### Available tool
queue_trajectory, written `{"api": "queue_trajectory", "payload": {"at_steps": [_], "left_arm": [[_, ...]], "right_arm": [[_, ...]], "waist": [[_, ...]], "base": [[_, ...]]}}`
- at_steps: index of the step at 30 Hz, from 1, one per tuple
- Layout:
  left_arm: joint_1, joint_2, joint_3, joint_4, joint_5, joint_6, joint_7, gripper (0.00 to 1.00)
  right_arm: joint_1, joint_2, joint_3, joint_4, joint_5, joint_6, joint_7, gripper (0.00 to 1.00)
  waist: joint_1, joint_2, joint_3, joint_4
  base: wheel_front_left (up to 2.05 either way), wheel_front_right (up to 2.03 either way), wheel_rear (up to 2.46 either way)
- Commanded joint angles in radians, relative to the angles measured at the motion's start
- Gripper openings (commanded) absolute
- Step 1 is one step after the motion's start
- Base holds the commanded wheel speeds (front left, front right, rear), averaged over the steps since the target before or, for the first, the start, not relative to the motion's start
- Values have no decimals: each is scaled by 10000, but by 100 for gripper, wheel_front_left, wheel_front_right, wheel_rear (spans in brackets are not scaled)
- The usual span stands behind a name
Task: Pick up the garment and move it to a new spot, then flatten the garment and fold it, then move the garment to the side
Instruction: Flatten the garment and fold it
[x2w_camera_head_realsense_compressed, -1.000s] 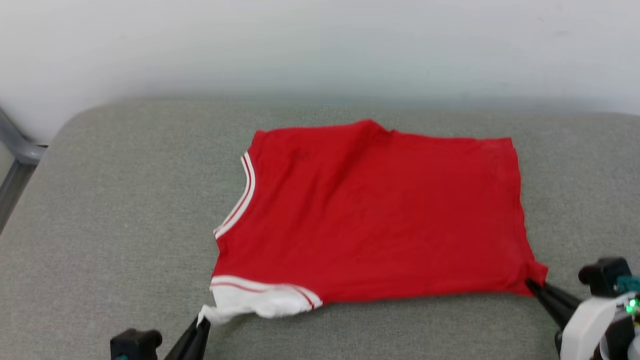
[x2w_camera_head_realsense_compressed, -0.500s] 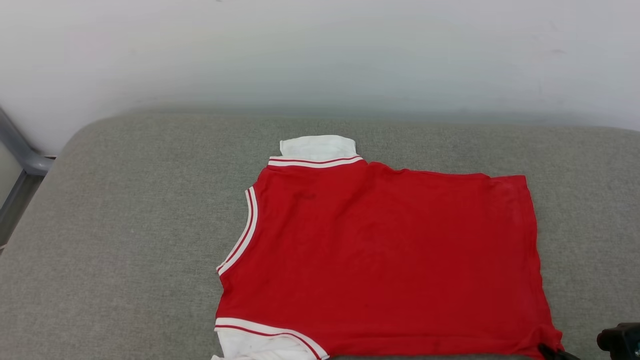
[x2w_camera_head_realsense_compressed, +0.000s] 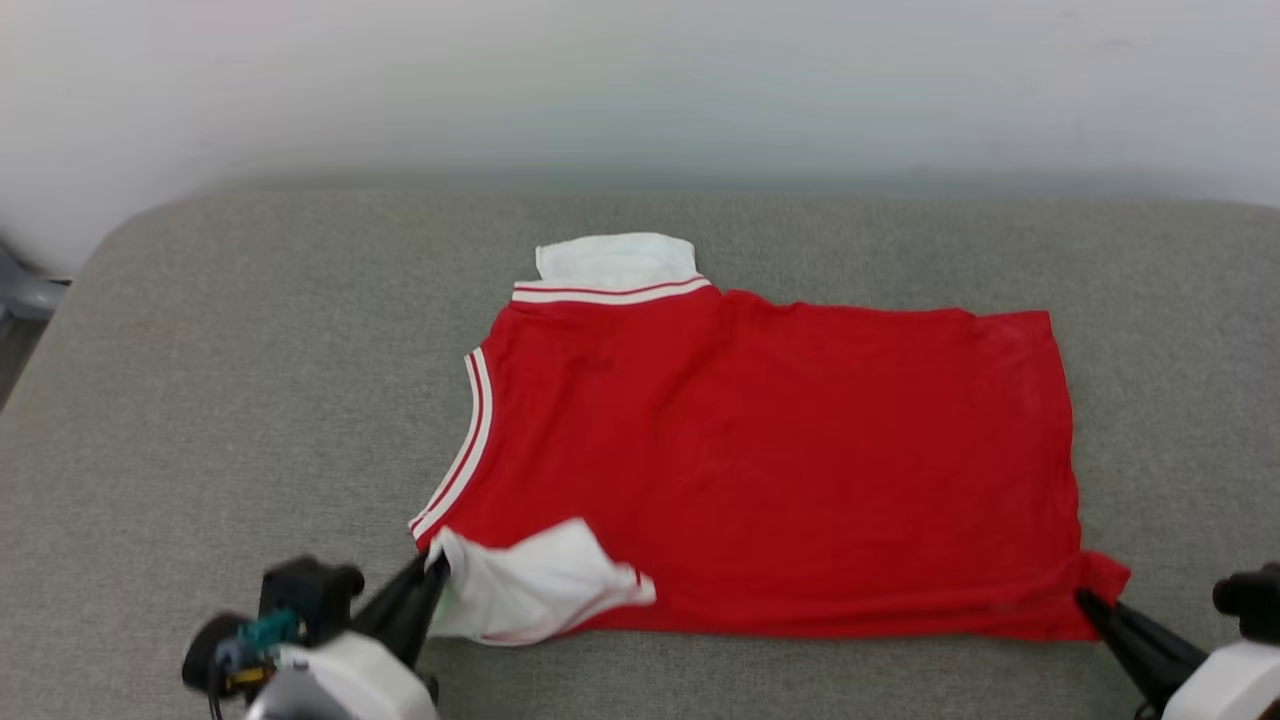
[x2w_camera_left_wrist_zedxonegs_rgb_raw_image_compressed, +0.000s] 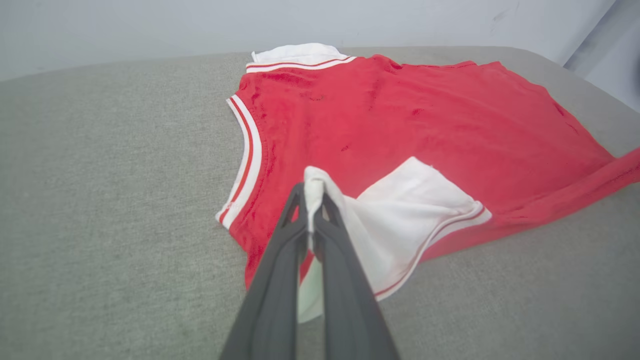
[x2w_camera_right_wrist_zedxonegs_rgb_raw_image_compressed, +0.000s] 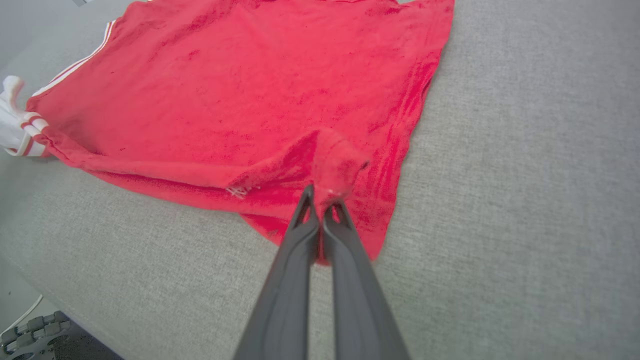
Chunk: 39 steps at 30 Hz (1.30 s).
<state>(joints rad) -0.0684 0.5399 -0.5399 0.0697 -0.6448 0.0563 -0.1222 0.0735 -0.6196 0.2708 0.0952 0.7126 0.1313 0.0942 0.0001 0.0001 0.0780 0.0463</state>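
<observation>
The garment (x2w_camera_head_realsense_compressed: 770, 450) lies spread across the middle of the grey upholstered pad (x2w_camera_head_realsense_compressed: 250, 400), neckline toward the robot's left and hem toward its right. Its red body is mostly flat, with a few soft ridges. The left gripper (x2w_camera_head_realsense_compressed: 432, 580) has its jaws pinched tight on the tip of the near white sleeve (x2w_camera_head_realsense_compressed: 540, 595). The right gripper (x2w_camera_head_realsense_compressed: 1088, 600) has its jaws closed just as tightly on the near hem corner (x2w_camera_head_realsense_compressed: 1105, 577), which puckers up a little in the pinch. A second ago the near sleeve trailed out past the near edge toward the robot; now it is turned in and lies on the red body, striped cuff pointing toward the hem. The far sleeve (x2w_camera_head_realsense_compressed: 615, 260), not to be seen back then, now sticks out flat beyond the far edge — though the head has tilted in between, so part of that shift is the camera's. I read this as the flattening about done and the folding just begun with this sleeve tuck. The far sleeve is not yet tucked, and both pinches must let go cleanly — a snagged sleeve tip could drag the tuck back out.
</observation>
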Motion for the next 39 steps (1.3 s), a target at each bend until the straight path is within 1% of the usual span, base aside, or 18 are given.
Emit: {"api": "queue_trajectory", "payload": {"at_steps": [1,8,11,15,17,24,29,31,32,33,34,39], "left_arm": [[-328,59,20,66,82,-72,32,0],[-2600,34,90,1152,450,-642,299,0],[-3437,-18,70,1826,549,-925,298,0],[-4345,-112,-173,2802,873,-1187,293,0],[-4673,-301,-240,3349,796,-1348,267,0],[-5305,-731,-625,5306,692,-1683,49,0],[-5388,-1038,-926,6401,428,-1798,-293,0],[-5480,-1060,-1038,6793,314,-1834,-482,0],[-5509,-1143,-1058,6972,204,-1828,-559,0],[-5530,-1207,-1081,7133,112,-1838,-612,50],[-5578,-1230,-1131,7243,81,-1845,-641,100],[-5884,-1184,-1463,7238,-194,-1854,-864,100]], "right_arm": [[-254,73,-81,-74,23,-11,68,0],[-1343,298,-357,-6,126,-12,430,0],[-1943,384,-253,196,146,-12,563,0],[-2691,517,30,690,134,-12,763,0],[-2989,577,218,1010,136,-12,867,0],[-3737,713,781,2284,-96,-12,858,0],[-3928,780,1223,2908,-14,-13,610,0],[-3977,795,1295,3014,23,-13,431,0],[-3978,822,1277,3075,105,-15,358,31],[-3983,820,1277,3073,153,-15,273,100],[-3994,822,1206,3038,191,-15,139,100],[-3642,692,872,2545,135,-12,-460,100]], "waist": [[-1,-1,212,-107],[-1,-1,1002,-296],[-1,-1,1343,-424],[-1,-1,1750,-494],[-1,-1,1913,-492],[-1,-1,2243,-505],[-1,-1,2240,-508],[-1,-1,2194,-525],[-1,-1,2146,-514],[-1,-1,2088,-489],[-1,-1,2019,-464],[-1,-1,1547,-278]], "base": [[0,0,0],[0,0,0],[0,0,0],[0,0,0],[0,0,0],[0,0,0],[0,0,0],[0,0,0],[0,0,0],[0,0,0],[0,0,0],[0,0,0]]}}
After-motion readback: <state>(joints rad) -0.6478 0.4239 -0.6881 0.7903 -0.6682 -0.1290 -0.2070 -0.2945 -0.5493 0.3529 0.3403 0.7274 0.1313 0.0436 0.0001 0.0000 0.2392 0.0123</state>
